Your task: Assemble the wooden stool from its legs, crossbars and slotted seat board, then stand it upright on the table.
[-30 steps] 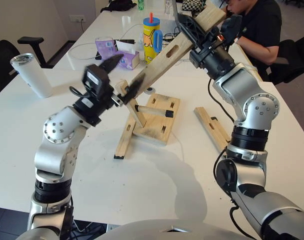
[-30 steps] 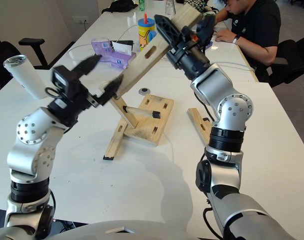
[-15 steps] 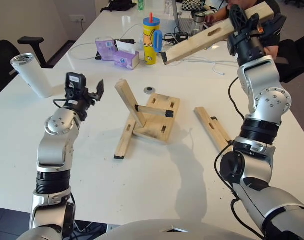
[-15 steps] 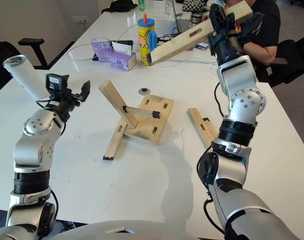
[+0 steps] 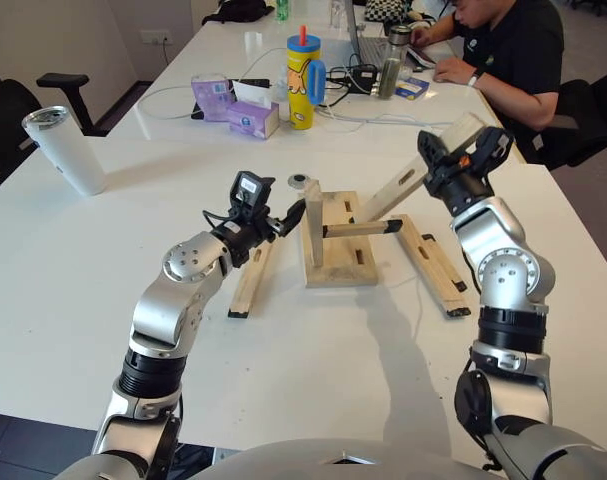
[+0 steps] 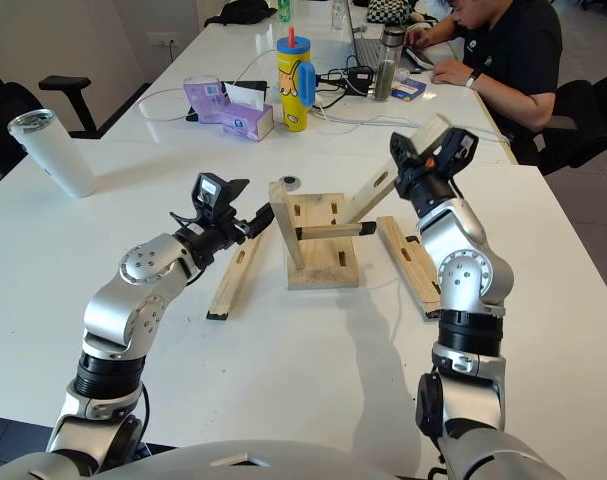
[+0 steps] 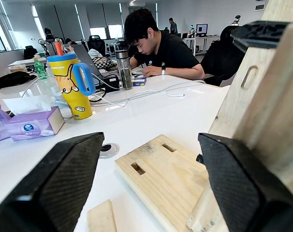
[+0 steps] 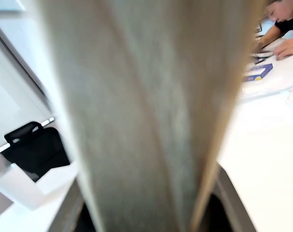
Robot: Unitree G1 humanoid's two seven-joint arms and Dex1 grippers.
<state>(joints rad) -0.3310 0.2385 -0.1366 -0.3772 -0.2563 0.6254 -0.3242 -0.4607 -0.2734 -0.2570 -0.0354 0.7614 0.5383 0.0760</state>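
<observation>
The left arm (image 5: 178, 290) bends at the elbow and points in toward the middle of the bench (image 5: 313, 370). The left gripper (image 5: 283, 220) is held well above the table, and its two black fingers (image 7: 49, 188) are spread wide apart with nothing between them. The right arm (image 5: 508, 275) stands up tall and leans inward at the top. The right gripper (image 5: 453, 165) squeezes its fingers on a wooden leg (image 5: 388, 195).
</observation>
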